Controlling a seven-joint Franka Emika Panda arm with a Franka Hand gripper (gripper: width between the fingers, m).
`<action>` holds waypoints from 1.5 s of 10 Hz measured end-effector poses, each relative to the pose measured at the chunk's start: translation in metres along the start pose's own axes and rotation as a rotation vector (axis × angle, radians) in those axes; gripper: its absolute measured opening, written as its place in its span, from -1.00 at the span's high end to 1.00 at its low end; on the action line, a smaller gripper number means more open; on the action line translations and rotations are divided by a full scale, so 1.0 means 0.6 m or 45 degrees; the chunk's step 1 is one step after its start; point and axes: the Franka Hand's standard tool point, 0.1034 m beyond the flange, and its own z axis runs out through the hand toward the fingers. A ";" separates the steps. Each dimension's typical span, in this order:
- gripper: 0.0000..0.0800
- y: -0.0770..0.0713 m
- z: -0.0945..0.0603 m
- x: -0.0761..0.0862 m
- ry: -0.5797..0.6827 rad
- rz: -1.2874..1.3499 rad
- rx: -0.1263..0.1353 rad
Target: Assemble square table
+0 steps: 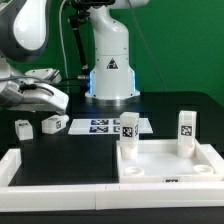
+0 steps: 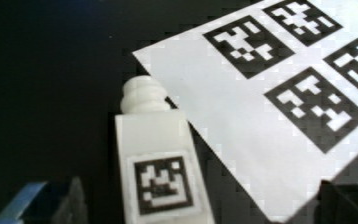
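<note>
Wrist view: small white tagged plastic leg (image 2: 153, 150) lies flat, knob end toward marker board (image 2: 282, 100), perhaps touching.
Gripper (image 2: 190, 203): fingers apart, empty.

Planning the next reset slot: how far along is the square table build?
Done: a first upright leg and a second upright leg stand on the tabletop; how firmly seated, can't tell. In hand: nothing gripped; the open gripper hovers over a loose leg lying beside the marker board. Left: that one plus the other loose leg, so two corners to go.
</note>
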 end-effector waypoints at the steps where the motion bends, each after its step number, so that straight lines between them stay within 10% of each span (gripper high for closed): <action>1: -0.62 0.009 0.016 0.009 -0.027 0.013 -0.007; 6: -0.62 0.010 0.033 0.013 -0.056 0.025 -0.025; 8: -0.38 0.010 0.033 0.013 -0.056 0.025 -0.025; 10: 0.29 0.009 0.033 0.013 -0.057 0.024 -0.025; 15: 0.29 0.009 0.033 0.013 -0.057 0.024 -0.025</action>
